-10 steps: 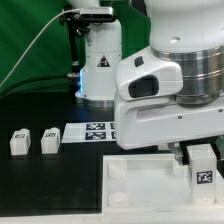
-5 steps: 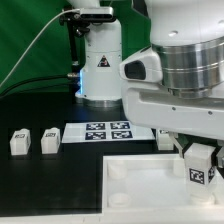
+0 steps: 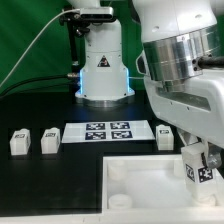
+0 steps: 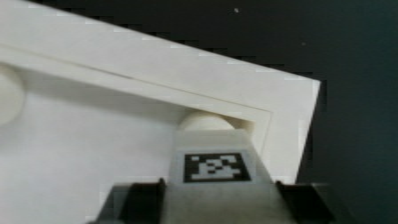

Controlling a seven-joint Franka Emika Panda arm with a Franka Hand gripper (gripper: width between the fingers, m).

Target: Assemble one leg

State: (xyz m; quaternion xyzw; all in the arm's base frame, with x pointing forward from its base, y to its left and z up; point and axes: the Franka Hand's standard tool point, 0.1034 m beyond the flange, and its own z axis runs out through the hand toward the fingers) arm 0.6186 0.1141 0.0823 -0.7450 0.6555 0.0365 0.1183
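Note:
My gripper (image 3: 200, 163) is shut on a leg (image 3: 201, 166), a small white block with a black-and-white tag. It holds the leg over the corner of the large white panel (image 3: 140, 180) at the exterior view's right. In the wrist view the leg (image 4: 217, 165) sits between the two dark fingers (image 4: 135, 203), its tip right at a round socket (image 4: 210, 122) in the panel's corner (image 4: 267, 100). Three more legs lie on the table: two at the exterior view's left (image 3: 19, 140) (image 3: 50, 139) and one behind the arm (image 3: 166, 134).
The marker board (image 3: 108, 132) lies flat between the loose legs. The arm's white base (image 3: 104, 70) stands behind it, with a cable running off toward the exterior view's left. A green backdrop hangs at the back.
The arm has swung toward the exterior view's right with the leg, uncovering the marker board and the third loose leg. The leg stays over the panel's corner.

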